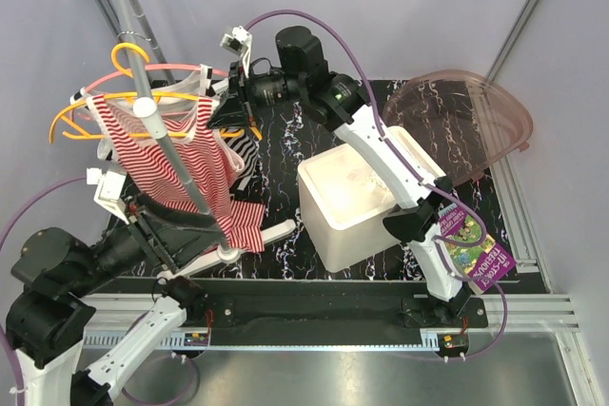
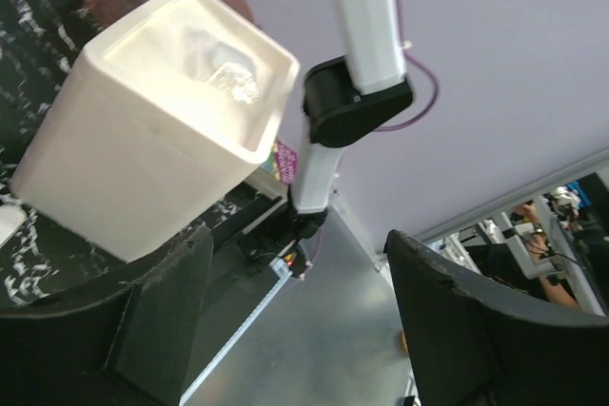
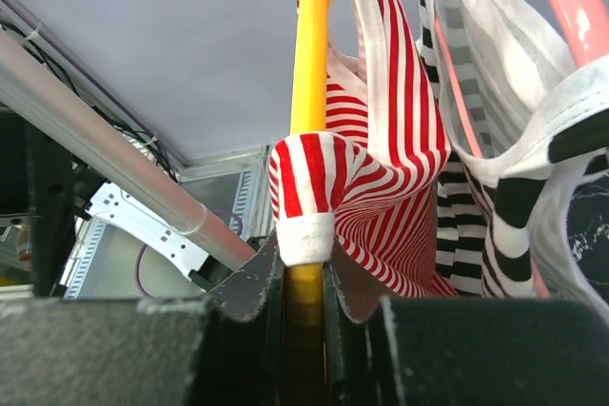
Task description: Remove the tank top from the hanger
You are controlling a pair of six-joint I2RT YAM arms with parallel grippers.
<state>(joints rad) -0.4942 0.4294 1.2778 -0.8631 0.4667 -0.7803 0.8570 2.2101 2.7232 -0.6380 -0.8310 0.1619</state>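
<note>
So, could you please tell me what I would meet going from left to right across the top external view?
Red-striped tank top → right gripper → white bin → pink translucent lid.

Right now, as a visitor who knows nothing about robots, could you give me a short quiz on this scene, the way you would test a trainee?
1. True or false: the left gripper is holding the red striped tank top.
2. Which of these is the right gripper closed on? A: a pink hanger. B: the yellow hanger. C: a black rod.
3. Fill in: the second garment, hanging beside the red one, has stripes of ___ and white.

Key
1. False. Its fingers stand wide apart with nothing between them.
2. B. A strap of the tank top is looped over the hanger just above the fingers.
3. Black.
</note>
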